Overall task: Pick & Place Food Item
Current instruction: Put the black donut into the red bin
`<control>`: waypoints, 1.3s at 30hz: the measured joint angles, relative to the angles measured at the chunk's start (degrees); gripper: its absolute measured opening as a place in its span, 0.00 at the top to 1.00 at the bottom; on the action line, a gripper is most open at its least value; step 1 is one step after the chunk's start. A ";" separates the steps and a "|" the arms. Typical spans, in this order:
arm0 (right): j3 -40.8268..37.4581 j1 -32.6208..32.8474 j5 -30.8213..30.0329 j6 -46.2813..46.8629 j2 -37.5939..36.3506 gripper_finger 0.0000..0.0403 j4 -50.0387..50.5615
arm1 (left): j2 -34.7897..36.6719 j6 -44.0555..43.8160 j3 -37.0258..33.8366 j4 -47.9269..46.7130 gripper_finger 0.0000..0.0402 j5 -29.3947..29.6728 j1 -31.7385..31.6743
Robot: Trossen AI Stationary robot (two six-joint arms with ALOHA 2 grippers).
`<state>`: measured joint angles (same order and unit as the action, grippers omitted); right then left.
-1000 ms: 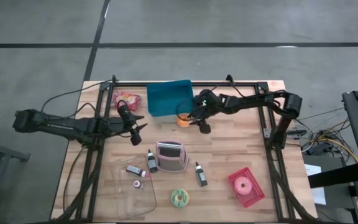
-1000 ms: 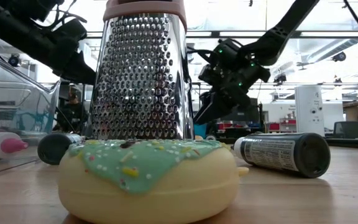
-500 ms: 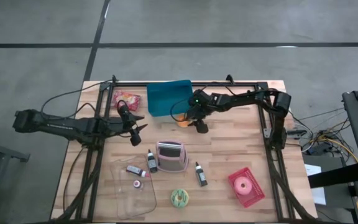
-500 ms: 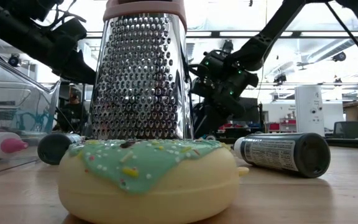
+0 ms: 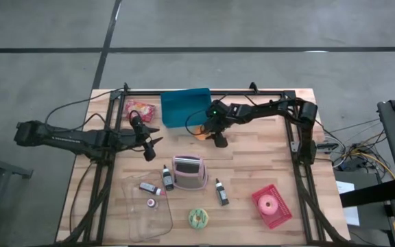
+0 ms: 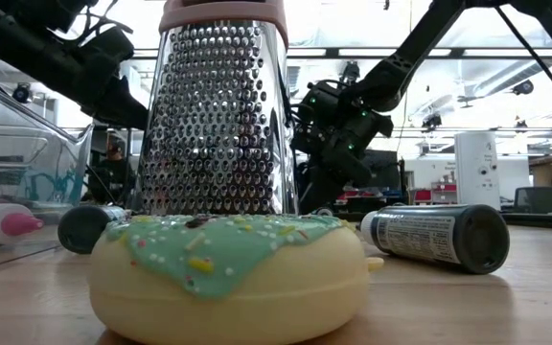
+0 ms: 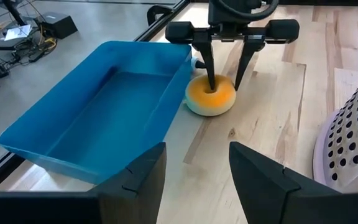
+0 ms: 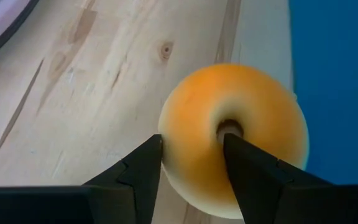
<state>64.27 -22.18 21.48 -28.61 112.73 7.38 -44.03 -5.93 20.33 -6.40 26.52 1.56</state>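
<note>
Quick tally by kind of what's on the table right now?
Donuts: 3: orange, green-iced, pink
Bottles: 5
Graters: 1
Blue bins: 1
Red baskets: 1
Clear containers: 1
Snack bags: 1
Total: 13

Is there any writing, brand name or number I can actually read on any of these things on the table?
Dark bottle lying on its side: a white printed label, too small and blurred to read.
Small bottles beside the grater, seen from above: labels too small to read.
Red packet near the blue bin: its print cannot be made out.
No other text shows.
</note>
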 joint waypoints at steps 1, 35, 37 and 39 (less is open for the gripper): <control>0.00 0.11 -0.18 0.17 0.00 0.60 0.21 | 0.00 0.01 -0.01 -0.02 0.56 -0.02 0.00; -7.53 12.41 -13.52 12.13 -15.48 0.98 8.42 | 0.00 0.57 0.00 1.81 0.56 -1.14 0.00; -8.19 13.56 -15.24 13.42 -17.63 0.98 10.23 | 0.02 0.92 -0.01 1.90 0.56 -1.30 0.00; -8.90 14.96 -17.46 14.89 -20.00 0.98 11.55 | 0.01 1.06 -0.01 1.95 0.56 -1.36 0.00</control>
<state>55.37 -7.22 4.01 -13.72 92.72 18.93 -44.02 -4.87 20.32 -4.45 25.17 1.56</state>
